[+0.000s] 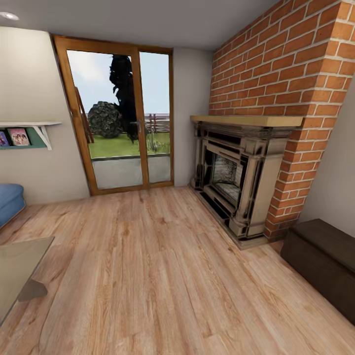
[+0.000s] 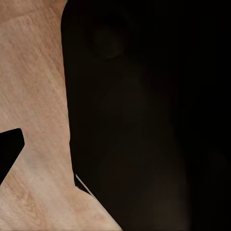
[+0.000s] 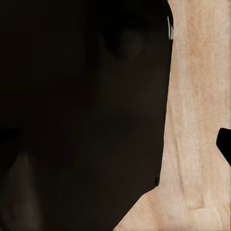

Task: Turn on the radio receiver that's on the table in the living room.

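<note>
Worktop [image 1: 19,266] corner at head view's lower left, glossy grey-brown, on robot's left side; radio not on visible part, likely further left. Turn left needed; left arm probably nearer. Wrist views: dark robot body over wood floor [image 2: 33,96]; claw states can't tell. Farther: dark chest [image 1: 325,256], brick fireplace [image 1: 236,182], glass door [image 1: 121,118].

Your robot's body [image 2: 144,120] seen close from the left wrist, a broad matte black rounded shell, a shallow round recess near one end, a thin pale edge line, the same dark casing [image 3: 82,115] from your right wrist, unmarked
</note>
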Controlling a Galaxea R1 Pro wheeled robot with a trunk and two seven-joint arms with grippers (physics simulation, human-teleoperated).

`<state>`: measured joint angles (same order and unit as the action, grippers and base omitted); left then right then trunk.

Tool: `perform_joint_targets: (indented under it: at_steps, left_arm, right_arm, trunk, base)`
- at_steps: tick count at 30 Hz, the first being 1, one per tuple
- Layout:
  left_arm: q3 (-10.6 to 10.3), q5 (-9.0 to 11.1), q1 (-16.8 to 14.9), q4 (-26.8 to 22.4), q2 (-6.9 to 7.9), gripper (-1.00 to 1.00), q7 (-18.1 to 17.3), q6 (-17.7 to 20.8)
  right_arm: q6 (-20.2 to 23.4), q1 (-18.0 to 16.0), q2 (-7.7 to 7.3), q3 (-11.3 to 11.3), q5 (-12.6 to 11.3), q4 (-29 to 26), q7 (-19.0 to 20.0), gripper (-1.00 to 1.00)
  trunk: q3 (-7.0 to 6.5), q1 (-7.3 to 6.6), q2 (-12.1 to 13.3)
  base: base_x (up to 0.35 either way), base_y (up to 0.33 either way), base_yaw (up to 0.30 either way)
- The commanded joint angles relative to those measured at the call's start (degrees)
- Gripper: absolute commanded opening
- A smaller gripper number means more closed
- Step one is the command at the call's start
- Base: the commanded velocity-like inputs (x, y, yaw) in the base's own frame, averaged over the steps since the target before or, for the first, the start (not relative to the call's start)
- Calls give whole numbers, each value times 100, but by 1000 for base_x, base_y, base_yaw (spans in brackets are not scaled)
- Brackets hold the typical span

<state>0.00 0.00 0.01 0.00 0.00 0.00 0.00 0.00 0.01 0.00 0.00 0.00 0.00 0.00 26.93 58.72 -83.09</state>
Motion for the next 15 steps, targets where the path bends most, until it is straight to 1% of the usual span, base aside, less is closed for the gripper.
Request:
perform_joint_targets:
  at_steps: [1, 3, 7, 9, 15]
  left_arm:
    - [0, 0, -1, 0, 0, 100, 0, 0]
    - [42, 1, -10, -36, -9, 100, -46, -26]
    - [45, 2, -10, -36, -9, 100, -48, -26]
    - [45, 21, -10, -55, 12, 100, -50, -26]
    - [54, 26, -10, -61, 12, 100, -52, -26]
  right_arm:
    - [0, -1, 0, 0, 0, 0, 0, 100]
    - [-42, -27, 17, 66, -37, -18, -9, 100]
    - [-39, -27, 13, 195, -24, -18, -9, 100]
    - [-63, -27, 20, 259, -76, -22, -5, 100]
    - [-142, -27, 24, 453, -91, -20, 8, 100]
  trunk:
    - [0, 1, 1]
    - [0, 1, 1]
    - [0, 1, 1]
    - [0, 1, 1]
    - [0, 1, 1]
  base:
    - [0, 0, 0]
    - [0, 0, 0]
    - [0, 0, 0]
    - [0, 0, 0]
    - [0, 0, 0]
